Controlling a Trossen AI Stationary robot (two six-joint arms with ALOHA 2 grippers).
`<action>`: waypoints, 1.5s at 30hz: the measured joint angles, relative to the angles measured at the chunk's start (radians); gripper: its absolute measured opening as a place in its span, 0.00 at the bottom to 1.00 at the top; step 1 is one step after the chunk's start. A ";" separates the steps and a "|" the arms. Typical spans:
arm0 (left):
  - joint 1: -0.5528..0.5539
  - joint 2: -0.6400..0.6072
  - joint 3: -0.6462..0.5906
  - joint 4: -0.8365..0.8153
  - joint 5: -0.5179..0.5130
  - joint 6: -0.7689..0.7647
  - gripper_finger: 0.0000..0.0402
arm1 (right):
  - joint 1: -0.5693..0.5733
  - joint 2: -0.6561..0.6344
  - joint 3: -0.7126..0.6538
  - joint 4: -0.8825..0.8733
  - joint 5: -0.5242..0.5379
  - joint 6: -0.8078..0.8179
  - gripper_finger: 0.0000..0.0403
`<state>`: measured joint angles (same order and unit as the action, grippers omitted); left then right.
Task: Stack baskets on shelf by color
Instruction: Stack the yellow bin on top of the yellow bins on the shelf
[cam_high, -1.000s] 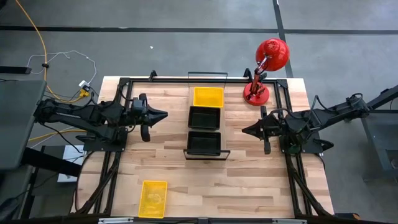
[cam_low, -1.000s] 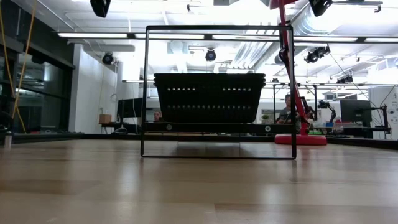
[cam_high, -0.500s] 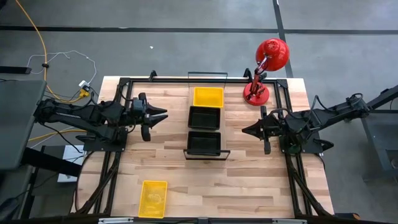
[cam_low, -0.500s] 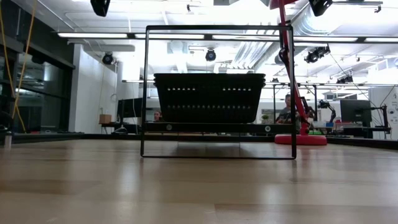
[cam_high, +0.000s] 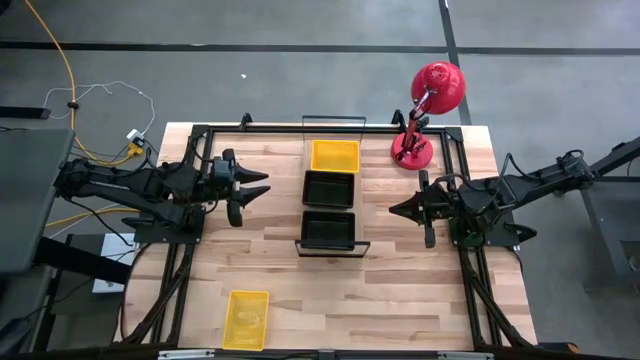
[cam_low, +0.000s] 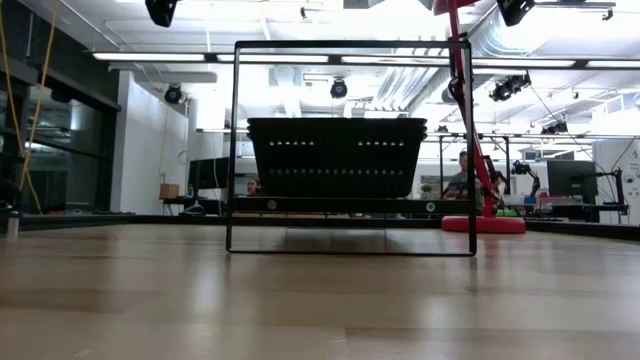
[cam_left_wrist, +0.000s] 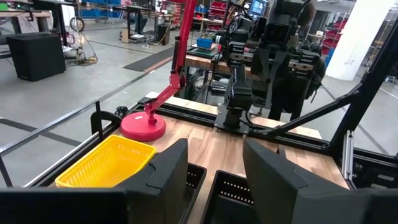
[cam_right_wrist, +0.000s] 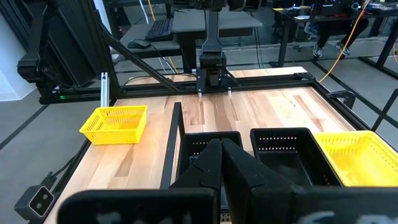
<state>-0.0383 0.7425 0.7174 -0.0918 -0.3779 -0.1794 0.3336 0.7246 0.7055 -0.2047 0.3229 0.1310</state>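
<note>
The shelf (cam_high: 331, 238) runs down the middle of the worktop (cam_high: 400, 290) with three baskets in a row on it: a yellow basket (cam_high: 335, 155) at the far end, then a black basket (cam_high: 330, 188) right against it, then a second black basket (cam_high: 329, 229) at the near end, just inside the wire end rail (cam_high: 332, 246). None of them is stacked on another. From the low view the near black basket (cam_low: 336, 155) sits framed inside that rail (cam_low: 350, 147), clear of the wire on both sides.

A loose yellow basket (cam_high: 247, 318) sits way off at the front left edge of the worktop, well apart from the shelf, with bare wood all around it.

The left end effector (cam_high: 262, 184) hangs over the worktop just left of the shelf, level with the middle basket, fingers (cam_left_wrist: 169, 169) spread apart and holding nothing. There's a strip of bare wood between it and the shelf edge.

The right end effector (cam_high: 393, 209) is on the other side, about as far from the shelf, fingers (cam_right_wrist: 214, 163) pressed together, nothing in them.

A red desk lamp (cam_high: 425, 110) stands at the far right corner, close to the yellow end of the shelf but not touching it.
</note>
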 joint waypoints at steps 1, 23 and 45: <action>0.000 0.000 0.000 0.000 0.000 0.000 0.37 | 0.000 0.000 0.000 0.001 0.000 0.000 0.00; 0.000 0.000 0.000 0.001 0.038 0.000 0.45 | 0.000 0.000 0.000 0.058 -0.011 -0.026 0.00; -0.162 0.139 0.037 -0.289 0.329 0.033 0.45 | 0.001 0.000 0.000 0.058 -0.012 -0.009 0.00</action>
<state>-0.2003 0.8814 0.7547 -0.3809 -0.0489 -0.1463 0.3344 0.7242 0.7055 -0.1463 0.3113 0.1219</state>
